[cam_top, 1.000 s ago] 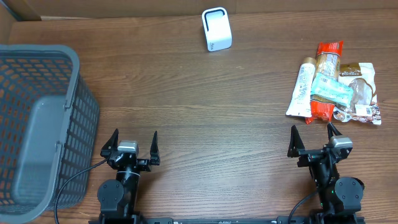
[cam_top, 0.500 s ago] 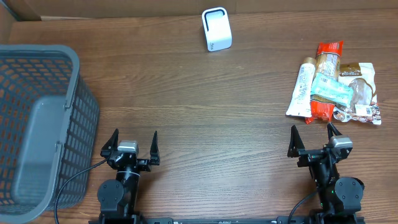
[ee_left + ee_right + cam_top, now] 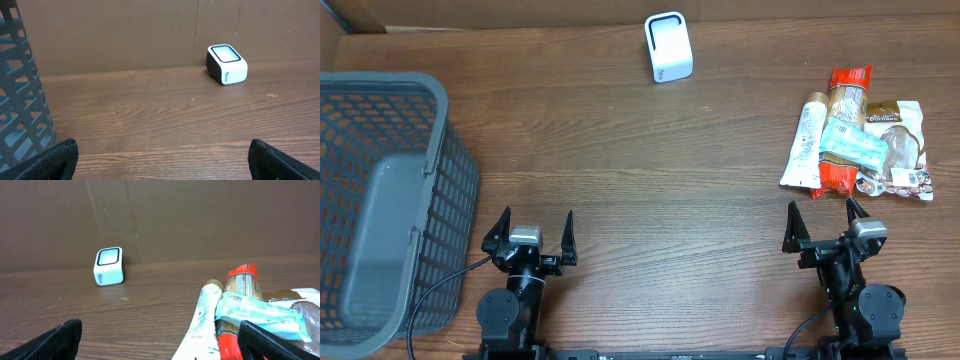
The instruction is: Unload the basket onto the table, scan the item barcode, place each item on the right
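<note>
A pile of packaged items lies at the right: a white tube (image 3: 805,140) (image 3: 202,319), a red packet (image 3: 843,128) (image 3: 239,305), a pale green pack (image 3: 852,143) (image 3: 260,312) across it, and a clear bag of snacks (image 3: 902,150). The white barcode scanner (image 3: 668,47) (image 3: 227,64) (image 3: 108,266) stands at the far middle edge. My left gripper (image 3: 529,233) (image 3: 162,160) rests open near the front edge, nothing between its fingers. Just in front of the pile, my right gripper (image 3: 825,222) (image 3: 160,337) is open too, its right finger close to the packs.
A grey mesh basket (image 3: 380,200) (image 3: 20,100) fills the left side, close to the left gripper. A brown cardboard wall (image 3: 150,30) runs along the table's far edge behind the scanner.
</note>
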